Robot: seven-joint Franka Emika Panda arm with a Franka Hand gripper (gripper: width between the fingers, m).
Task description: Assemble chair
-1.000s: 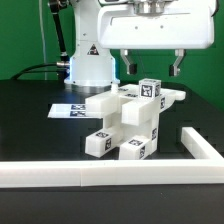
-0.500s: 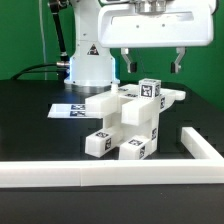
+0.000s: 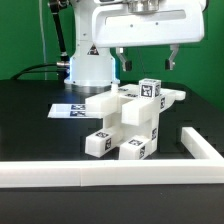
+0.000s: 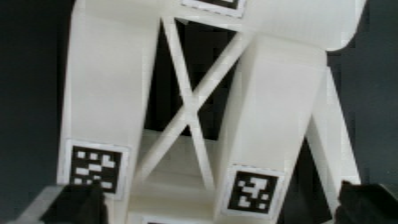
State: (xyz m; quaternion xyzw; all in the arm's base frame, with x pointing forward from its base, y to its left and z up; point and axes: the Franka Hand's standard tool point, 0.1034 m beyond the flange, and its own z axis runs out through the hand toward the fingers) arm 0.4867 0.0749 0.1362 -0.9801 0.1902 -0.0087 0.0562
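Sideways a little went the gripper (image 3: 144, 62) since a moment ago, and its two fingers are spread wide with nothing between them. Right under it, not touching it, the white chair (image 3: 128, 120) lies tipped over on the black table (image 3: 40, 125). Its backrest posts run long, side by side, straight away from the fingers. Small black-and-white tags (image 4: 254, 189) sit on the post ends closest to the fingers.

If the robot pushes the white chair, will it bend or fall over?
The chair probably won't bend: its blocky white pieces look stiff. It lies on the table on several pieces, so it would likely slide rather than tip. The gripper hangs open above it, not touching.
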